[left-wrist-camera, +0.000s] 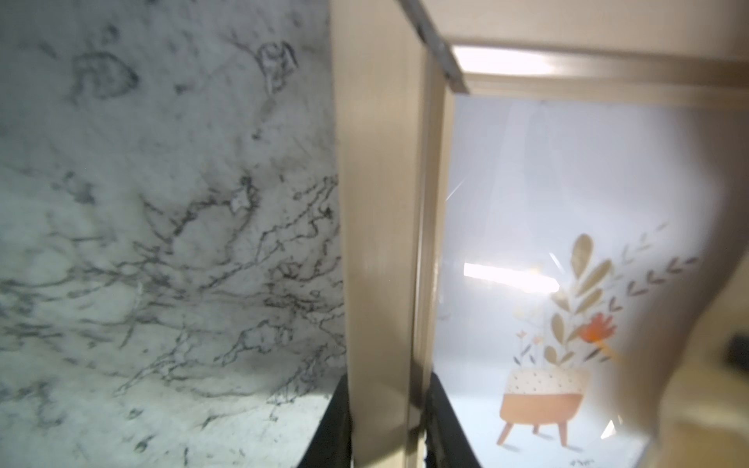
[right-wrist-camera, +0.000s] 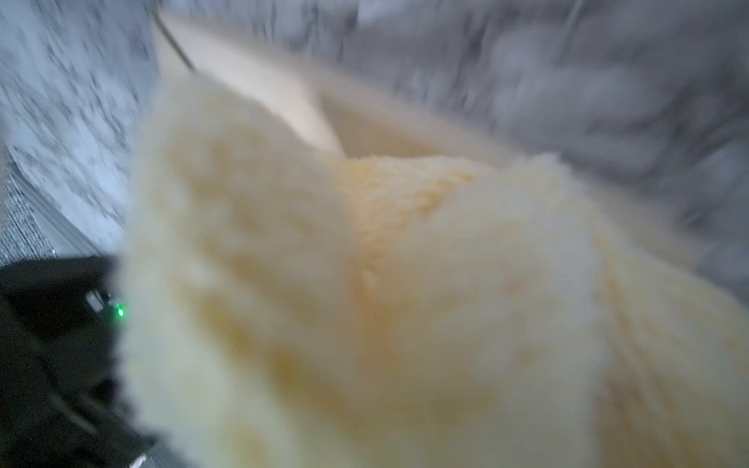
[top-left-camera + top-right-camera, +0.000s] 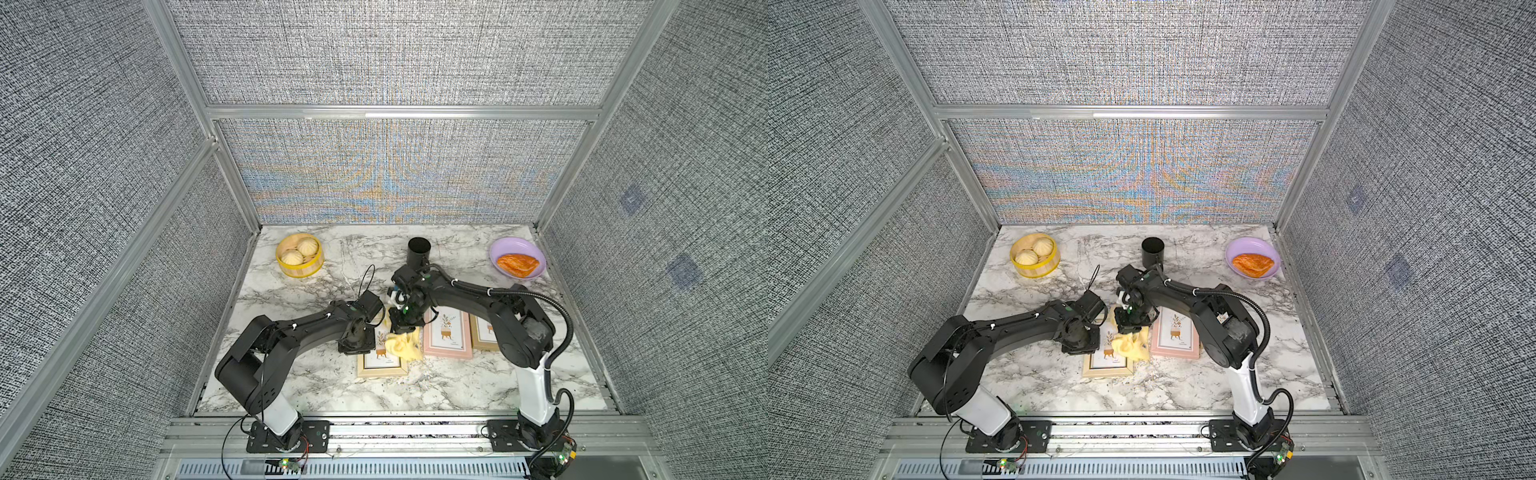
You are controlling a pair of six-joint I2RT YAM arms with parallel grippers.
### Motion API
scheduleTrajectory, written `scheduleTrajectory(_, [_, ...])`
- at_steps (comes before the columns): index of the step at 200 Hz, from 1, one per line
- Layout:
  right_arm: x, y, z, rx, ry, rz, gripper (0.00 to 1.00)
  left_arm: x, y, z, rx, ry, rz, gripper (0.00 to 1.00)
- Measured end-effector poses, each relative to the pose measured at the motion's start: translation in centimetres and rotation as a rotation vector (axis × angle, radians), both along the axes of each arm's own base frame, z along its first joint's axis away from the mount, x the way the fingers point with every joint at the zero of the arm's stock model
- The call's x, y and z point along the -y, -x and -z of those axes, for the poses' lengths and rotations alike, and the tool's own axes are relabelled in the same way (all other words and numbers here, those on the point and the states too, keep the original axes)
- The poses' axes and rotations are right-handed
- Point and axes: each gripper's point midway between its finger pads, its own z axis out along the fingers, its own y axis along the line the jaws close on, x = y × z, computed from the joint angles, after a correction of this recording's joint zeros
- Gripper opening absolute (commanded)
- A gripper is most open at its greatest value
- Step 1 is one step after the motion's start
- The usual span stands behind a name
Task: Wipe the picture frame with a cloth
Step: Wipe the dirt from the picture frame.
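A beige picture frame (image 3: 381,366) (image 3: 1106,366) with a potted-plant print lies flat near the table's middle. My left gripper (image 3: 355,343) (image 1: 387,425) is shut on its left border (image 1: 381,202), one black finger (image 1: 336,425) on each side of it. The pale yellow cloth (image 3: 403,348) (image 3: 1131,348) lies bunched on the frame's right half. My right gripper (image 3: 405,323) comes down onto the cloth from above and is shut on it. In the right wrist view the cloth (image 2: 405,283) fills the picture and hides the fingers, and a beige frame corner (image 2: 251,77) shows beyond it.
A pink frame (image 3: 448,337) and a tan frame (image 3: 484,332) lie just right of the cloth, under the right arm. At the back stand a black cup (image 3: 418,251), a steamer basket of buns (image 3: 299,270) and a purple plate (image 3: 511,243) with an orange pastry (image 3: 517,264).
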Motion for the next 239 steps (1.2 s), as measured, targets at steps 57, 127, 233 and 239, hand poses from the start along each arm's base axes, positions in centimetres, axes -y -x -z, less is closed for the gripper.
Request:
scheduleTrajectory(57, [0.3, -1.0, 0.9, 0.008, 0.008, -0.021, 0.00, 0.0, 0.1, 0.1, -0.012, -0.002, 0.001, 0.00])
scheduleTrajectory(127, [1.0, 9.6, 1.6, -0.124, -0.013, -0.092, 0.00, 0.1, 0.0, 0.1, -0.033, -0.014, 0.000, 0.00])
scheduleTrajectory(233, [0.2, -4.3, -0.8, 0.037, -0.011, 0.025, 0.00, 0.2, 0.0, 0.1, -0.034, -0.012, 0.000, 0.00])
scheduleTrajectory(239, [0.2, -4.3, -0.7, 0.038, -0.010, 0.019, 0.00, 0.2, 0.0, 0.1, -0.034, -0.012, 0.000, 0.00])
